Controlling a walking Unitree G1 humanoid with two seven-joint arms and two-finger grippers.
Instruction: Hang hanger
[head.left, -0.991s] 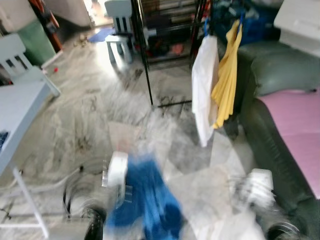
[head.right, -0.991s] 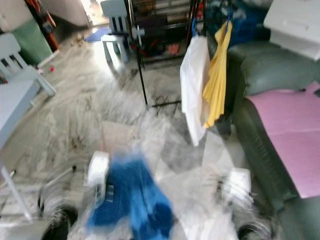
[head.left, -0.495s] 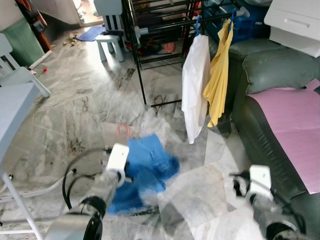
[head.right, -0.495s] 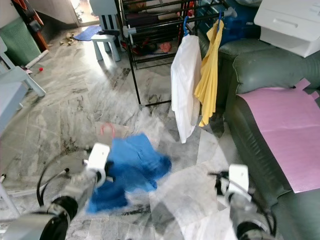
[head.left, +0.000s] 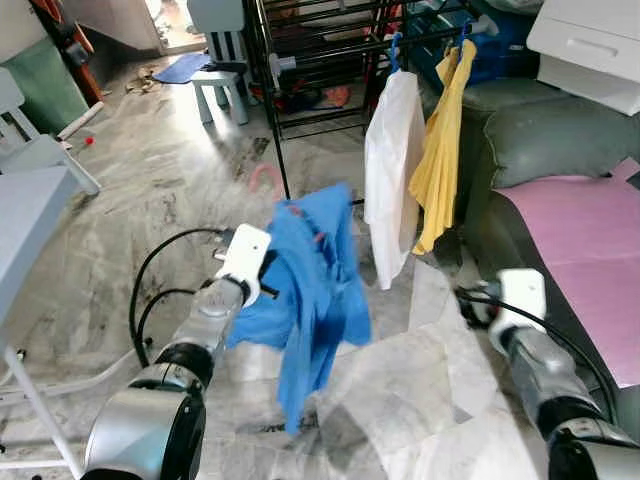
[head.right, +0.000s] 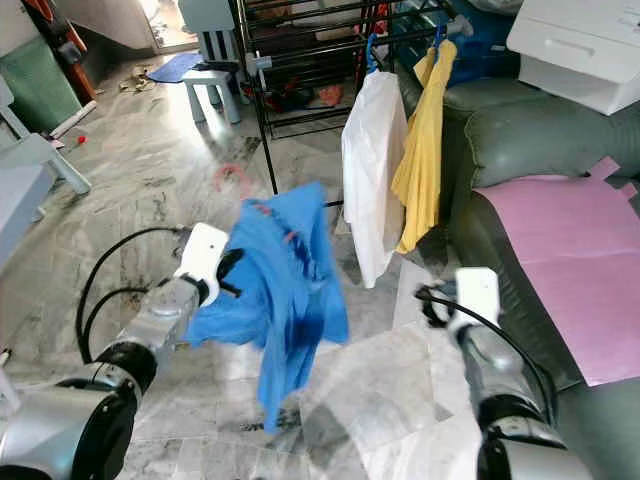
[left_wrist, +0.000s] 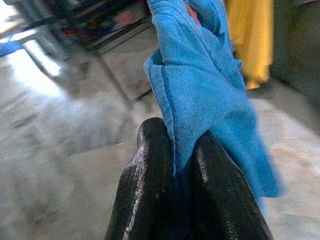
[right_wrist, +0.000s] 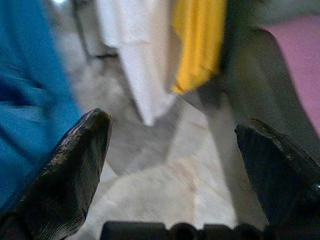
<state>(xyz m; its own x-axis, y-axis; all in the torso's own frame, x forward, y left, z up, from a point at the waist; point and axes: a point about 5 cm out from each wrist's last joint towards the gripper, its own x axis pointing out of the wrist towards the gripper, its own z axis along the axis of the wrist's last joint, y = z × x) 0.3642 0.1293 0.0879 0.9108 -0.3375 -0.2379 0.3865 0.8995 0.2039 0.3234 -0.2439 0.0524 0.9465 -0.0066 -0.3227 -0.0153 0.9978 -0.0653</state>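
Marble floor (head.left: 150, 200) spreads across a cluttered room, with a pale blue chair (head.left: 30, 140) at far left. Next, the left gripper (left_wrist: 175, 165) pinches a blue garment (head.left: 310, 290) tightly between its black fingers, holding it in the air. A pink hanger hook (head.left: 265, 178) seems to rise from the garment's top, though it is blurred. Behind stands a black drying rack (head.left: 300, 40), where a white shirt (head.left: 395, 170) and a yellow shirt (head.left: 445, 150) hang. Further right, the right gripper (right_wrist: 175, 150) is spread wide and holds nothing, beside a dark green sofa (head.left: 550, 140). Carrying looks underway; next, the hook probably needs lifting onto the rack's rail.
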